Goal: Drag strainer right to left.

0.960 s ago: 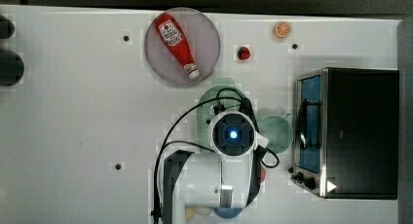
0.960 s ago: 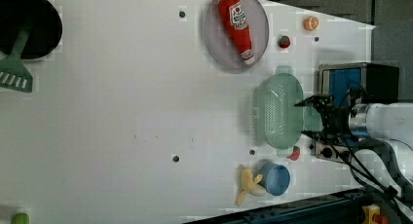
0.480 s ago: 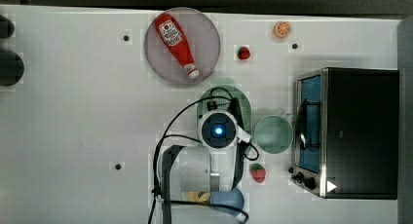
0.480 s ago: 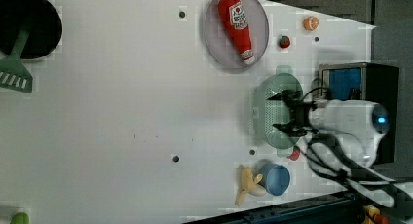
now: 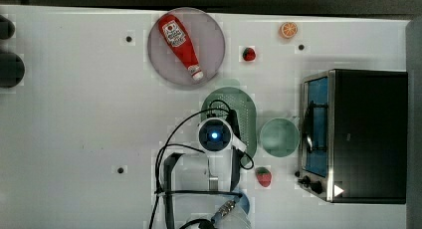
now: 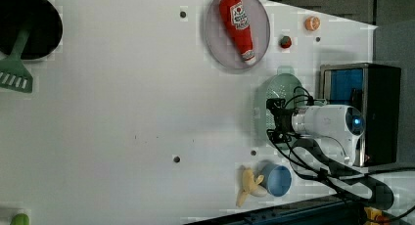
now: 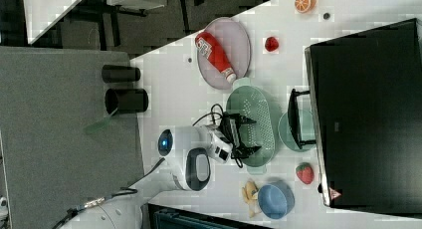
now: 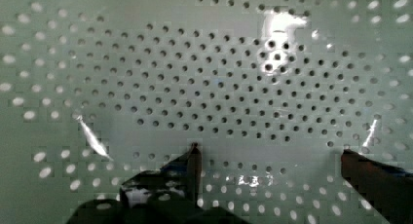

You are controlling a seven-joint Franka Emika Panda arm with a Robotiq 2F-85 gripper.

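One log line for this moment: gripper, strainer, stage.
gripper: open, inside bowl | strainer: not gripped, on table beside green cup | stage: reaching in, drag not started

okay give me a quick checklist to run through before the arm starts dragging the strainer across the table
1. Gripper over the strainer bowl: ok.
2. Fingers spread apart: ok.
3. Fingers pressing on the perforated floor: cannot tell.
4. Bare table on the top view's left of the strainer for the drag: ok.
5. Plate with the ketchup bottle sits close to the strainer's upper end in the top view: not ok if the path drifts up.
6. Green cup beside the strainer, on the side away from the drag: ok.
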